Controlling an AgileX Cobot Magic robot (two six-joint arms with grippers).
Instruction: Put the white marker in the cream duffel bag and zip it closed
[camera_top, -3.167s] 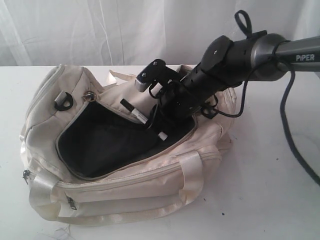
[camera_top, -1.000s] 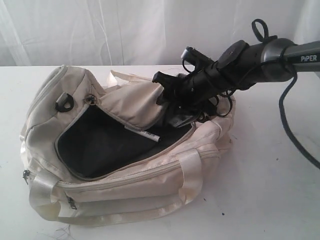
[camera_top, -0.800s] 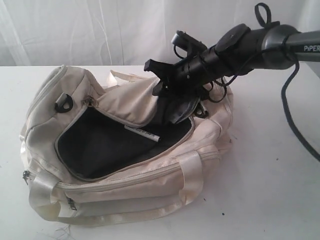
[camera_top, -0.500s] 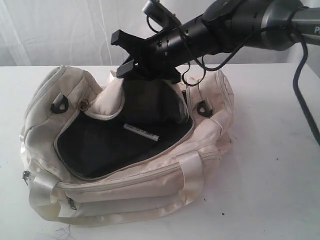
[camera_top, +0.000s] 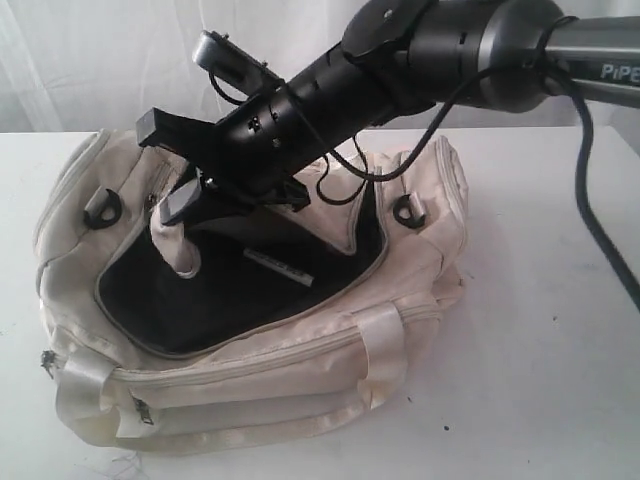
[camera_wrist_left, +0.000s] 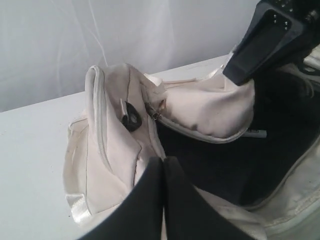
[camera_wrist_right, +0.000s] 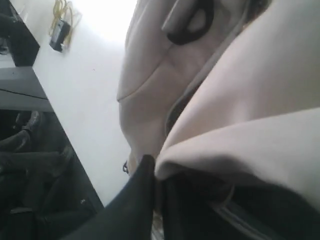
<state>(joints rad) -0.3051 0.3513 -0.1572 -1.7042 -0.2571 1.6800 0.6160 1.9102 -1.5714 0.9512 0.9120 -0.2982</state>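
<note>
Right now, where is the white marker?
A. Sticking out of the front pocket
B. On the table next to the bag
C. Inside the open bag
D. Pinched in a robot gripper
C: the white marker lies loose on the black lining inside the open cream duffel bag.

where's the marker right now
Exterior view: the marker lies inside the open bag, on its dark lining near the middle, just right of the lifted flap.
</note>
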